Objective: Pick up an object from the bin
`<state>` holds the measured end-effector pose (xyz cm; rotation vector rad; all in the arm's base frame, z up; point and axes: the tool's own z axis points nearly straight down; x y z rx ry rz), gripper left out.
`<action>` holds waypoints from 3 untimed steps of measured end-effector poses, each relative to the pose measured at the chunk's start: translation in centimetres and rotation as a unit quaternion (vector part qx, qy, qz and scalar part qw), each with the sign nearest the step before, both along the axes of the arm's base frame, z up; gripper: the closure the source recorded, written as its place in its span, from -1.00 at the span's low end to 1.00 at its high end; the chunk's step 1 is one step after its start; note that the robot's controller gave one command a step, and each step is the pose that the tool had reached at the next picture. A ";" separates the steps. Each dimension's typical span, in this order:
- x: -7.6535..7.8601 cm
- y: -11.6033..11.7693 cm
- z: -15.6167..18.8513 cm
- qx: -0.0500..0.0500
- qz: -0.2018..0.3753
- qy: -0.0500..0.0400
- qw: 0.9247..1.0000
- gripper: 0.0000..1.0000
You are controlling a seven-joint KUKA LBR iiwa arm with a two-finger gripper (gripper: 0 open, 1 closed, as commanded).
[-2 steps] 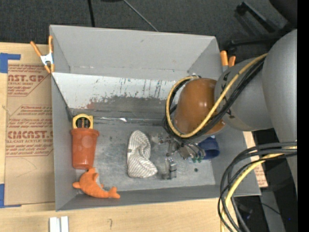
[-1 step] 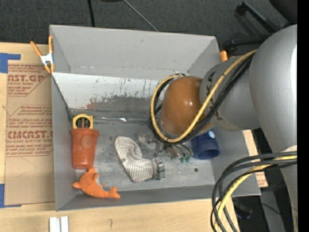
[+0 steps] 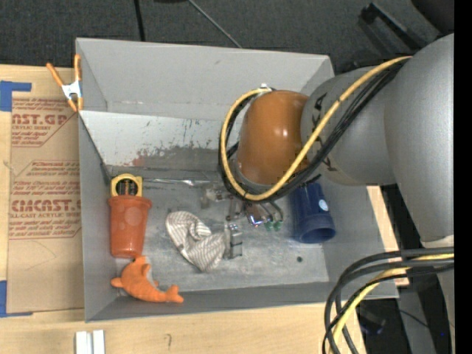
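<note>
My gripper (image 3: pixel 234 240) hangs low in the middle of the bin, under the arm's orange cover. It is at the right edge of a crumpled grey-and-white striped cloth (image 3: pixel 193 240) and seems to touch it. A blue cup (image 3: pixel 312 214) lies on its side just to the right of the gripper. A small green thing (image 3: pixel 273 224) lies between the gripper and the blue cup, partly hidden by the arm.
An orange cup (image 3: pixel 128 226) stands by the left wall, with a yellow tape measure (image 3: pixel 125 186) just behind it. An orange toy fish (image 3: pixel 144 284) lies in the front left corner. The arm covers the bin's back right part.
</note>
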<state>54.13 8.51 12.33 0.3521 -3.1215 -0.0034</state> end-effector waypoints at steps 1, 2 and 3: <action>-5.6 -1.5 -2.1 -0.001 0.125 0.000 0.992 1.00; -5.6 -1.5 -2.1 -0.001 0.125 0.000 0.992 1.00; -2.7 -3.2 -5.0 -0.001 0.114 -0.001 0.993 1.00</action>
